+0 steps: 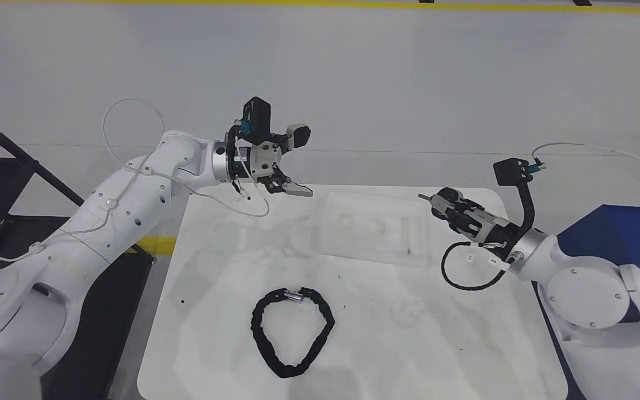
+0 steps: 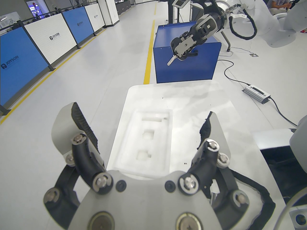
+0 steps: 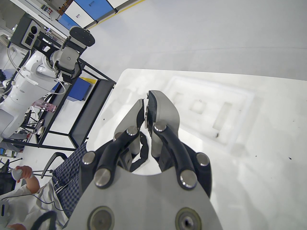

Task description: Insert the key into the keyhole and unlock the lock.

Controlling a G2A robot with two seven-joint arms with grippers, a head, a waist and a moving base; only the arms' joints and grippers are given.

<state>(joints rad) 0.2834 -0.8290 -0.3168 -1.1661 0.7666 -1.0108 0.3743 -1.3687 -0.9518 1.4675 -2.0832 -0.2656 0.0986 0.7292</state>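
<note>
A black chain lock (image 1: 292, 331) lies in a loop on the white table (image 1: 420, 330), its metal lock body (image 1: 294, 296) at the far side of the loop. My right gripper (image 1: 432, 198) hovers over the table's far right corner, shut on a small silver key (image 2: 171, 60) whose blade sticks out past the fingertips. In the right wrist view the key (image 3: 145, 117) shows edge-on between the pads. My left gripper (image 1: 300, 160) hangs open and empty above the far left corner, its fingers (image 2: 79, 125) wide apart. Part of the chain (image 2: 254, 192) shows beside it.
A white foam tray (image 1: 372, 228) with several empty recesses lies at the table's far middle, between the two grippers. A blue cabinet (image 2: 187, 65) stands beyond the right end of the table. A black metal rack (image 3: 79, 120) stands off the left end.
</note>
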